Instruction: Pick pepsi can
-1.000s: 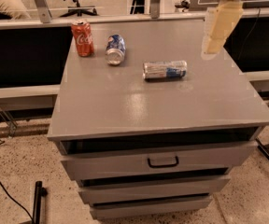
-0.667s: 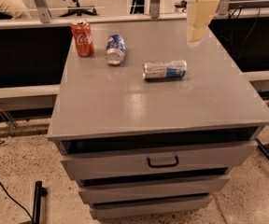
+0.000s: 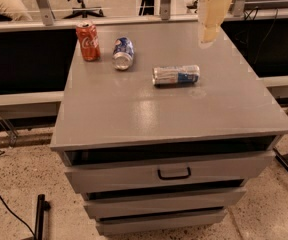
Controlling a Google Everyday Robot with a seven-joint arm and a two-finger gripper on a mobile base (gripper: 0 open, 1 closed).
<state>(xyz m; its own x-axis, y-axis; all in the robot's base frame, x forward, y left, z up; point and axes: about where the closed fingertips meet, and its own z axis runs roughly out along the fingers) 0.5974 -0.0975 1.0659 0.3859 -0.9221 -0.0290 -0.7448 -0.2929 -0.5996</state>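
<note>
The pepsi can is blue with a silver end and lies on its side on the grey cabinet top, at the back left. My gripper hangs in the air over the back right of the top, well to the right of the can and apart from it. It looks cream-coloured and holds nothing that I can see.
A red Coca-Cola can stands upright just left of the pepsi can. A slim silver can with a blue patch lies on its side mid-top. The cabinet has drawers below. A rail and glass partition run behind the top.
My gripper has moved left and away toward the back of the top, from over the right edge. The cans have not moved.
</note>
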